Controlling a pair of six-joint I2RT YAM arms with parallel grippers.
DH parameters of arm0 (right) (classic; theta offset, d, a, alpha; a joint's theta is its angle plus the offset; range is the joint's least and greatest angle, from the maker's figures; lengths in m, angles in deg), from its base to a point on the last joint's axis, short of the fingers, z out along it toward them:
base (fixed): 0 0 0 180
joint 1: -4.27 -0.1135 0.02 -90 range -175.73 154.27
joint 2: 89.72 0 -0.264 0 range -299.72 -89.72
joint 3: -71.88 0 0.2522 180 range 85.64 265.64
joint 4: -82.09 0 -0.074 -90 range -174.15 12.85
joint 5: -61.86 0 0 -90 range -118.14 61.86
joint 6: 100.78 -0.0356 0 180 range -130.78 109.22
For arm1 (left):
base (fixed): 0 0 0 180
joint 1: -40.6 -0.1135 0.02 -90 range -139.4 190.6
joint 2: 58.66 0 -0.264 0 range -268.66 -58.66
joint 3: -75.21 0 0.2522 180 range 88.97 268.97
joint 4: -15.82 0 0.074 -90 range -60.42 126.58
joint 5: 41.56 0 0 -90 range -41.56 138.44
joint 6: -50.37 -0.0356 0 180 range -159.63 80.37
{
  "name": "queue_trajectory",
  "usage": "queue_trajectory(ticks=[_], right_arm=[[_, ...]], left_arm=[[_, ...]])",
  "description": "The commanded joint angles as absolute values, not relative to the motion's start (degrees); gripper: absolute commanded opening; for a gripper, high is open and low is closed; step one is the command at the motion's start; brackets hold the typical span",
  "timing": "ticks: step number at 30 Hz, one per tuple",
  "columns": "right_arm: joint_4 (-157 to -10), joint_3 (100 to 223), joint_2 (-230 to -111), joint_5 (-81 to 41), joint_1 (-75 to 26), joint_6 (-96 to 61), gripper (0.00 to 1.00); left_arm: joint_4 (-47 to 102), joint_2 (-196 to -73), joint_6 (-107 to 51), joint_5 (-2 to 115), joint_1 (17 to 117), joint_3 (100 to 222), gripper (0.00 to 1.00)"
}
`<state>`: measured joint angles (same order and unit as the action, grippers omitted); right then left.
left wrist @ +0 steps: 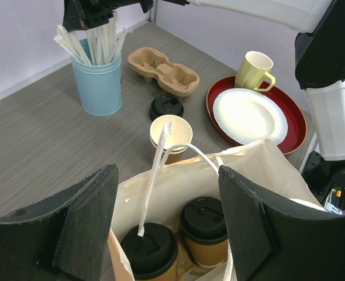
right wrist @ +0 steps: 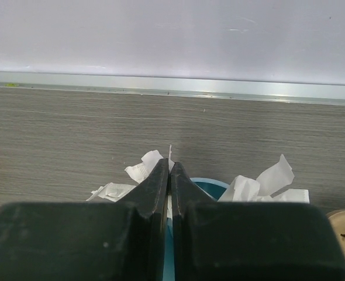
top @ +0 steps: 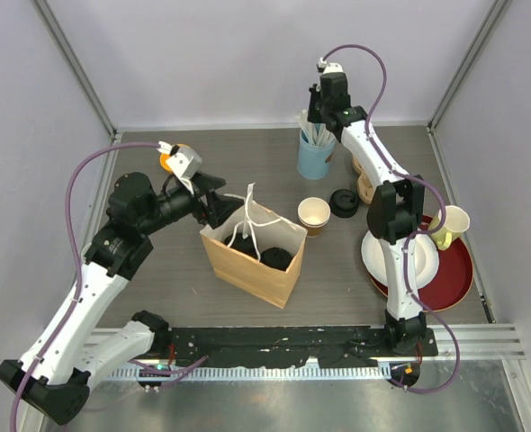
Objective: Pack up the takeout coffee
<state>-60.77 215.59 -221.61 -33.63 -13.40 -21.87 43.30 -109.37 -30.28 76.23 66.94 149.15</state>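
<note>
While left gripper hangs wide apart above the paper bag (two lidded coffee cups inside), right gripper pinches a white straw over the blue cup.

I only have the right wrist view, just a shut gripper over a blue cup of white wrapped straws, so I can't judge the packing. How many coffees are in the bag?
Observer: Two lidded kraft-brown paper cups, one beside the other, stand inside the brown paper bag.
Operator: Anything waiting outside it?
Observer: A stack of open kraft-brown cups, white inside, stands just right of the bag, with a loose round black lid beside it.
Operator: And the other arm?
Observer: The left gripper is open and holds nothing, hovering over the bag's mouth.
</note>
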Motion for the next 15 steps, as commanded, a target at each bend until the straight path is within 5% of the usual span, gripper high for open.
queue_trajectory(ticks=[1,10,15], right_arm=[[-64.02,215.11,-215.41,-34.38,-13.49,-19.57,0.08],[-63.14,210.54,-209.25,-34.91,-13.57,-16.40,0.13],[-63.32,210.44,-207.67,-33.41,-13.57,-15.79,0.01]], left_arm=[[43.65,-108.49,-31.45,75.25,66.79,151.81,0.73],[43.38,-109.02,-31.63,75.68,66.79,152.51,0.76],[43.21,-108.84,-31.54,75.69,66.79,152.60,0.77]])
